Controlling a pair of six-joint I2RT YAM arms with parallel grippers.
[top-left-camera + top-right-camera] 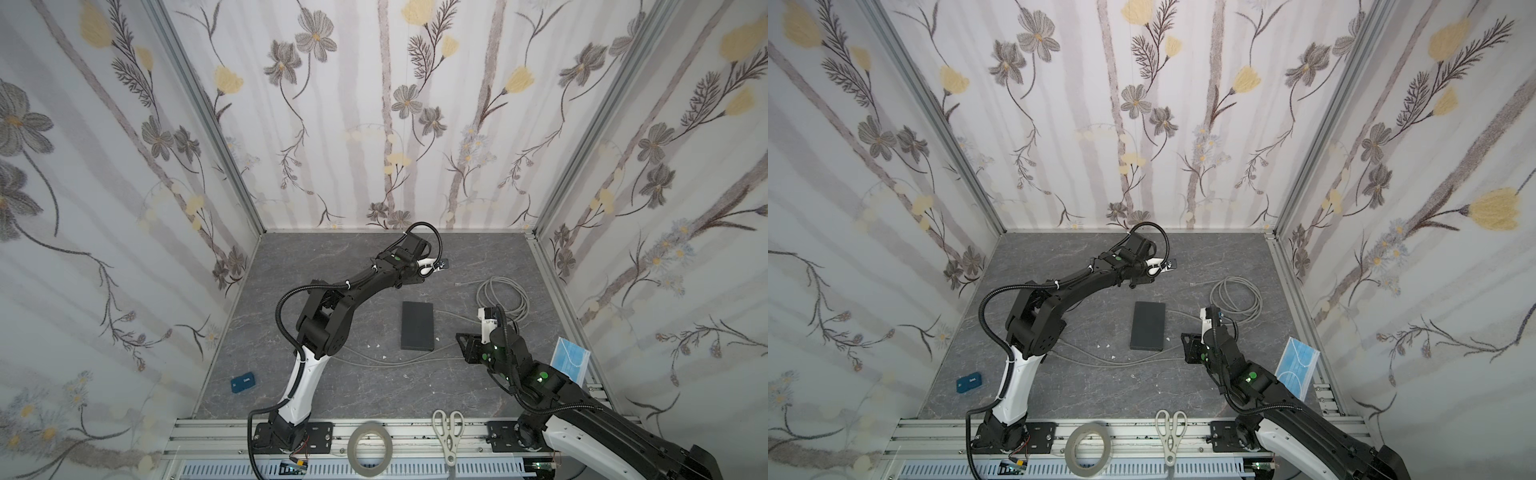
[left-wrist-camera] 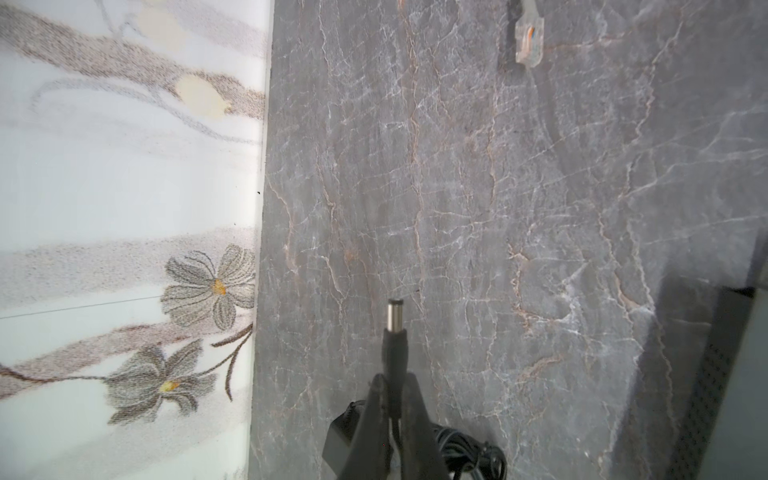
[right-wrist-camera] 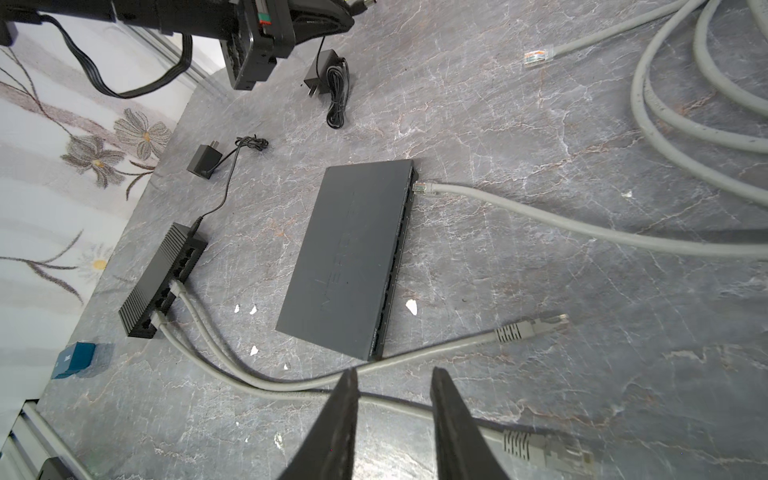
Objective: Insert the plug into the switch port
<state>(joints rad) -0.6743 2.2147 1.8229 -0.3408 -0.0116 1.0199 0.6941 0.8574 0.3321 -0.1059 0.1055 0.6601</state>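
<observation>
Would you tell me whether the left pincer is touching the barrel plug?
Touching. The left wrist view shows the left pincer clamped on the black sleeve of the barrel plug, with the metal tip sticking out in front.

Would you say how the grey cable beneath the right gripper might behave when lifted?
The cable probably flops, since it lies in loose curves. Its booted plug looks stiffer. Its far end enters the small switch, which may get dragged.

My left fingers [image 2: 371, 424] are black, the plug [image 2: 394, 347] black with a silver tip, the switch [image 3: 353, 257] dark grey, the cables [image 3: 540, 212] pale grey, the table [image 2: 498, 208] grey and veined.
</observation>
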